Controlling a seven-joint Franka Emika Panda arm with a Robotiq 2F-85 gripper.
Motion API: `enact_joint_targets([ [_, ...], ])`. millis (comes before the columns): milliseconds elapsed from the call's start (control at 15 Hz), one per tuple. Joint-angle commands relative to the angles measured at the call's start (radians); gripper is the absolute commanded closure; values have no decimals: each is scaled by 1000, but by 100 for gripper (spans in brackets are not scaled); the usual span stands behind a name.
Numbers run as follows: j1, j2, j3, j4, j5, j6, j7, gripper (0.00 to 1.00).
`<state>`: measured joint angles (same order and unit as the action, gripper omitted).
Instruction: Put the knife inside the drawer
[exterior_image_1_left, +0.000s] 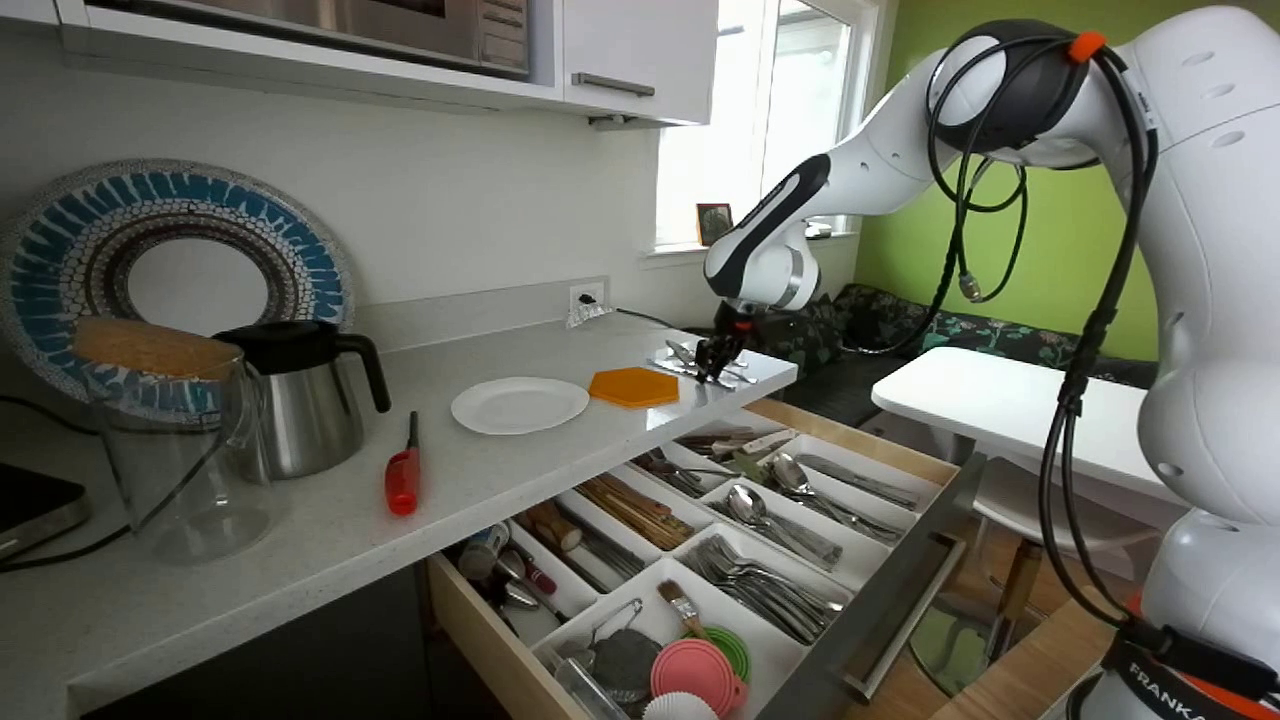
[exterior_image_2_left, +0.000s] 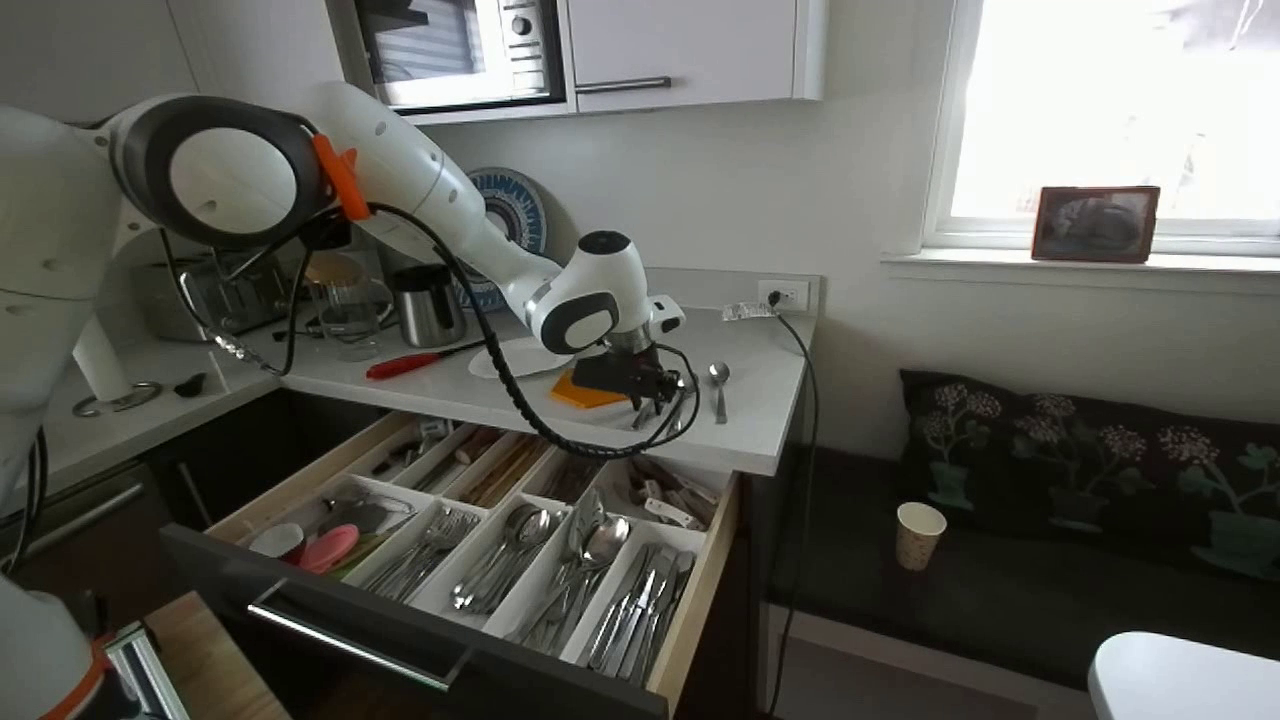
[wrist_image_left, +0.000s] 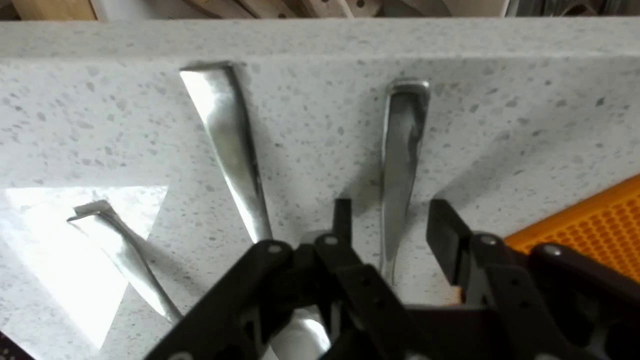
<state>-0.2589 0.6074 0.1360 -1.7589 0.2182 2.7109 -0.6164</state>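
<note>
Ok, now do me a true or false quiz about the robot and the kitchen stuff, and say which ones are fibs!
1. The drawer is pulled open. True.
2. The gripper is open. True.
3. The gripper is down inside the drawer. False: it is over the counter, and the wrist view shows a silver handle between its fingers.
4. An orange mat lies beside the white plate. True.
5. The orange mat is round. False: it has straight sides and corners.
6. The drawer holds only spoons. False: it also has a brush and a pink round thing.
</note>
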Motion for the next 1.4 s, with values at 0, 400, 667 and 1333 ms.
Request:
enact_joint_targets([
  [0, -17, 22, 12, 18, -37, -20, -4, 89],
  [400, 30, -19, -41, -18, -107, -42, 102, 96],
  [667, 11, -92, -10, -62, -104, -121, 120, 96],
  [1333, -84, -344, 11, -282, 97, -255, -107, 96],
])
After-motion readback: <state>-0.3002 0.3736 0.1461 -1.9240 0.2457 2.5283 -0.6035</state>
